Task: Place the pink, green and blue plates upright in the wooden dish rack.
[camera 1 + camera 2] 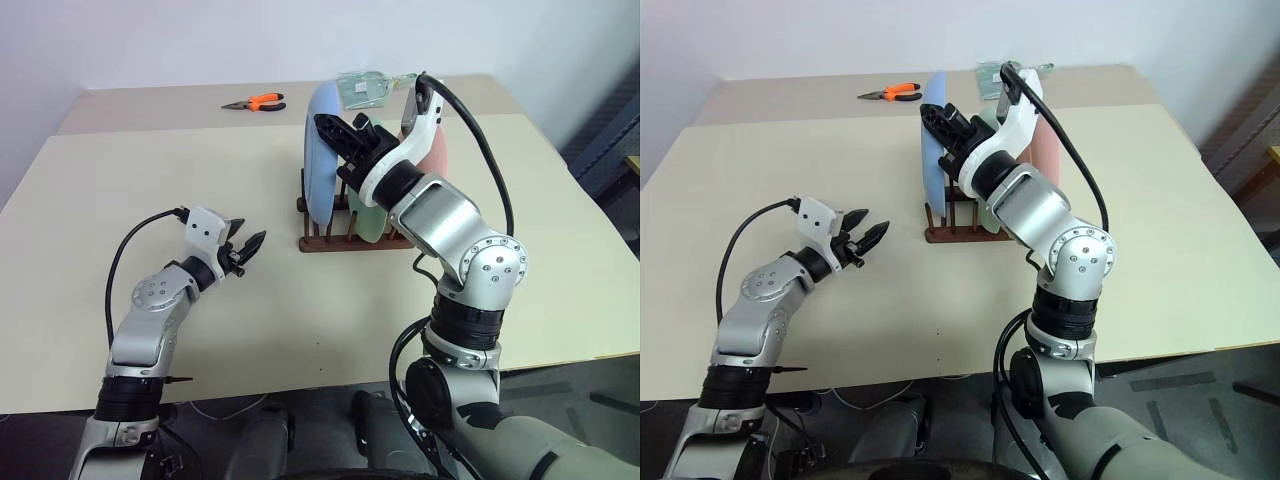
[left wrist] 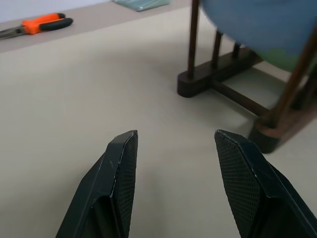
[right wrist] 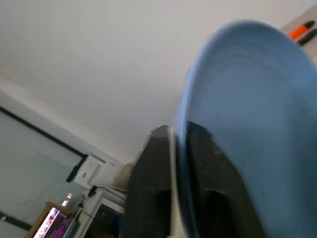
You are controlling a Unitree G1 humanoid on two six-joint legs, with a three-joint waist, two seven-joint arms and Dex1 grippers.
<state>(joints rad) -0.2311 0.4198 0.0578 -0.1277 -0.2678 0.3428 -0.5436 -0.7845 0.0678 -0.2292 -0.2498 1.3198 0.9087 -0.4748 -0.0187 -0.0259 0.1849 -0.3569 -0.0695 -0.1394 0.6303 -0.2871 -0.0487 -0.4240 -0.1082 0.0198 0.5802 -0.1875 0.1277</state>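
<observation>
The right end effector [image 1: 338, 135] reaches level over the dark wooden peg rack [image 1: 345, 238], fingers straddling the round blue plate's [image 1: 322, 160] rim; the left end effector [image 1: 247, 247] hovers open above the beige surface [image 1: 150, 190].

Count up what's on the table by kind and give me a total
Plates: 3, blue, green, pink
Rack: 1
Pliers: 1
Clear packet: 1
Total: 6
</observation>
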